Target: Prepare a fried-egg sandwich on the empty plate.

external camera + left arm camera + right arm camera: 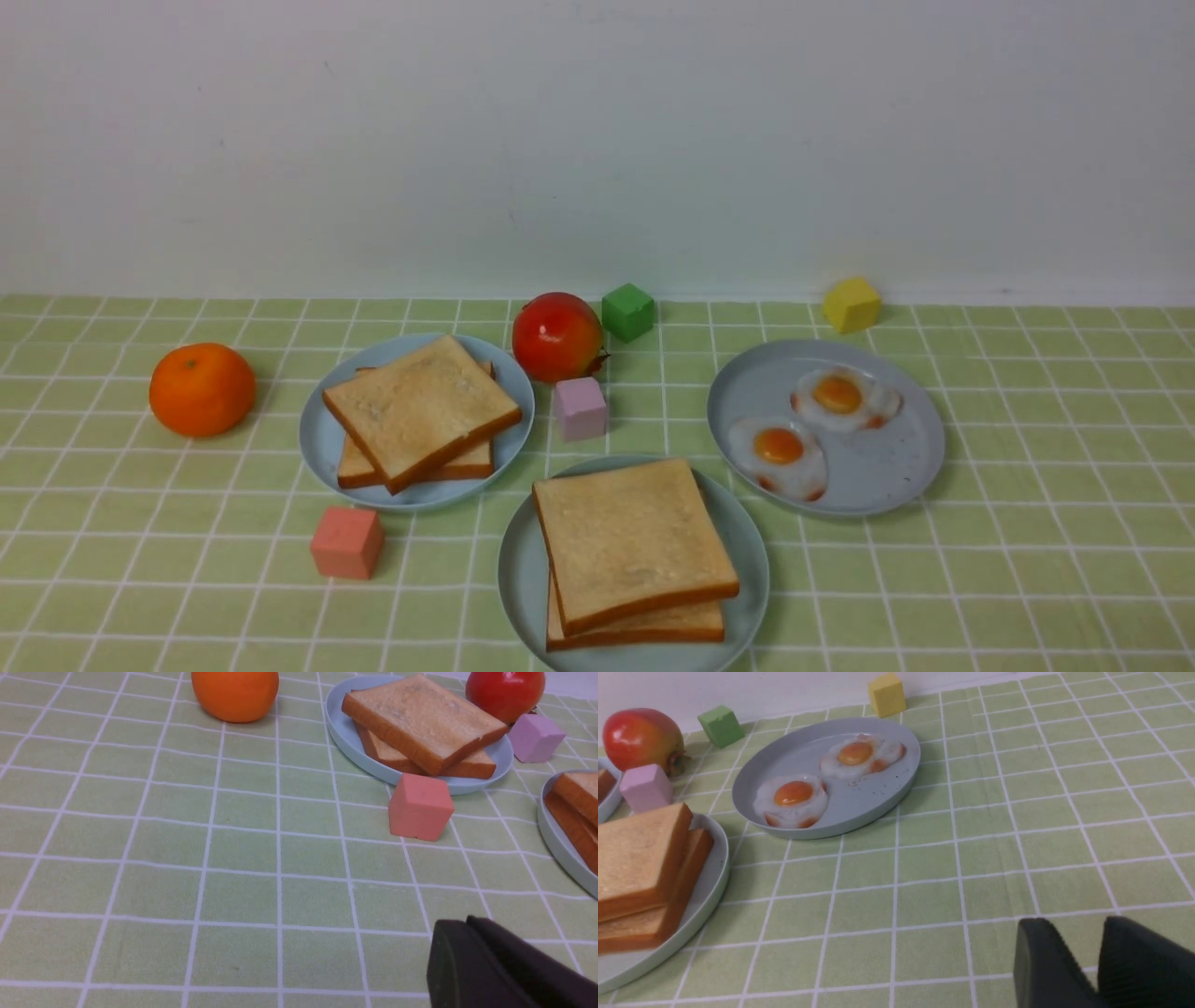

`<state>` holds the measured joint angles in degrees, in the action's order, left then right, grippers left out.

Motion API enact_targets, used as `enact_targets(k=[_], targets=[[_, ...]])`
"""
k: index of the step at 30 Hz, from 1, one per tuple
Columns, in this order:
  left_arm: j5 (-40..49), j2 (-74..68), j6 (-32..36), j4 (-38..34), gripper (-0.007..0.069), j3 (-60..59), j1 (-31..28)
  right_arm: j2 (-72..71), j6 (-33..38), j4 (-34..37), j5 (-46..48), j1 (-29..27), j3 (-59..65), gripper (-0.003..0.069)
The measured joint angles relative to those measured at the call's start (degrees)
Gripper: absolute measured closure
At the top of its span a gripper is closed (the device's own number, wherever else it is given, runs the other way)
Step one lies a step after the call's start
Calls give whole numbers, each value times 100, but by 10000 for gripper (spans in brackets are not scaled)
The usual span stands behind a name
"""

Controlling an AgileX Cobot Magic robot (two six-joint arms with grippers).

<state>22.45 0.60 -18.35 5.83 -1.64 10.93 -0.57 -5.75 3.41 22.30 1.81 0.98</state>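
sandwich [633, 553] sits stacked on the near mint plate [756, 560], centre of the worktop [1027, 560], no egg visible between the slices. both end effectors hang low and back: right one [1099, 961] slightly parted, empty; left [472, 956] i cannot tell. spare eggs [778, 455] lie ahead of the right, unobstructed.

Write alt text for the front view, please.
Three plates on a green checked cloth: nearest, the plate with the stacked toast slices; left, another toast stack; right, two fried eggs. An orange, a red fruit and four coloured cubes sit around them; no arms visible.
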Motion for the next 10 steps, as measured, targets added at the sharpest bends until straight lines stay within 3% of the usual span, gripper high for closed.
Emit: enact_targets(k=[10], targets=[[0, 0, 0, 0, 594, 0, 0, 0, 0, 0, 0, 0, 0, 447]])
